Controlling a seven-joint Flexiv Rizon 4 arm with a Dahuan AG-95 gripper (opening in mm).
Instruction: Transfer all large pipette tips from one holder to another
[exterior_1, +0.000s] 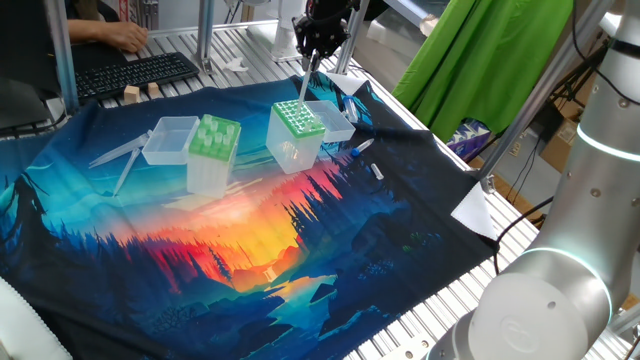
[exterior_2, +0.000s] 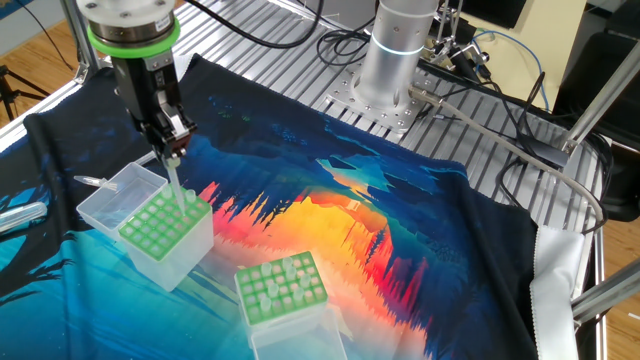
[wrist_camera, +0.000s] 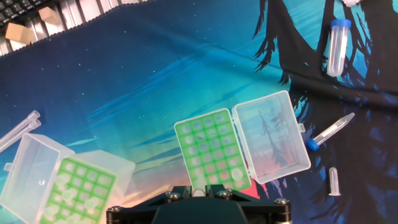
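Note:
My gripper (exterior_1: 311, 60) hangs over the holder with the darker, dotted green top (exterior_1: 297, 118), shut on one large pipette tip (exterior_1: 305, 88). The clear tip (exterior_2: 177, 185) points down, and its lower end reaches the top plate (exterior_2: 160, 222) near the far edge. In the hand view the tip's wide end (wrist_camera: 198, 192) shows between the jaws, right above this holder (wrist_camera: 211, 152). The light-green holder (exterior_1: 214, 137) stands to one side with several tips (exterior_2: 282, 283) upright in it; it also shows at the lower left of the hand view (wrist_camera: 78, 190).
Both boxes have clear lids folded open beside them (wrist_camera: 272, 138) (exterior_1: 168, 140). Loose tubes lie on the printed cloth (wrist_camera: 337, 46) (wrist_camera: 333, 130) (wrist_camera: 334, 182) (exterior_1: 118, 158). A keyboard (exterior_1: 135, 70), wooden blocks (exterior_1: 141, 92) and a person's hand (exterior_1: 122, 36) are at the table's far side.

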